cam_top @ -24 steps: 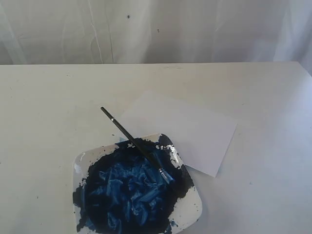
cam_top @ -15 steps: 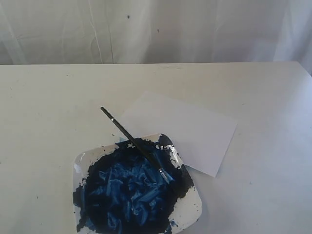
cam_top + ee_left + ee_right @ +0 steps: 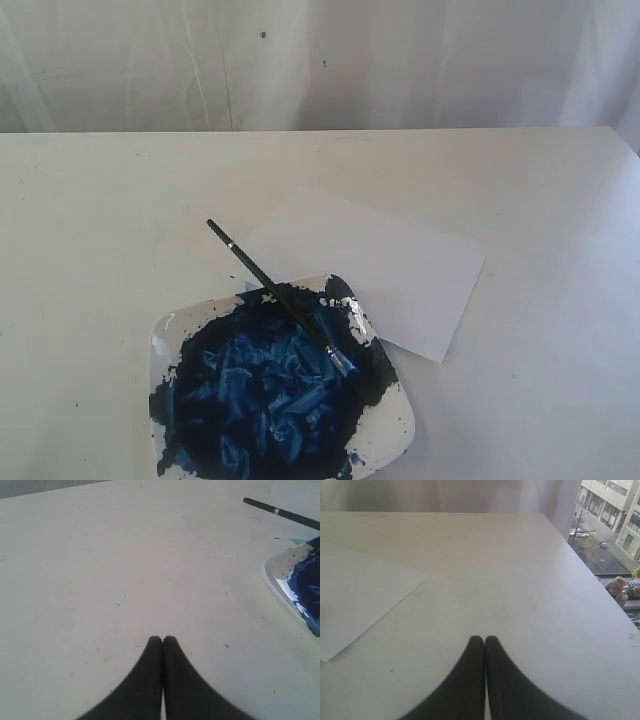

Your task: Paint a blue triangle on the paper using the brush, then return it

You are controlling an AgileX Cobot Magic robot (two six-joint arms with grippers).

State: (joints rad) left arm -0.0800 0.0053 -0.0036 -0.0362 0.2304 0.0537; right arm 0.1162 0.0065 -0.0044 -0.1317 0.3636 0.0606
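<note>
**Operator:** Gripper status?

**Unit:** My left gripper (image 3: pixel 163 639) and right gripper (image 3: pixel 484 638) are both closed on nothing, above the white desk (image 3: pixel 90 220).

**Operator:** Brush location?

**Unit:** The thin black-handled brush (image 3: pixel 270 286) lies with its bristles in the paint-filled square white plate (image 3: pixel 388 428) at the desk's near edge. The white rectangular paper sheet (image 3: pixel 380 265) lies just beyond.

brush (image 3: pixel 272 290) across plate (image 3: pixel 390 428) rim — paper (image 3: pixel 380 265) just behind
</note>
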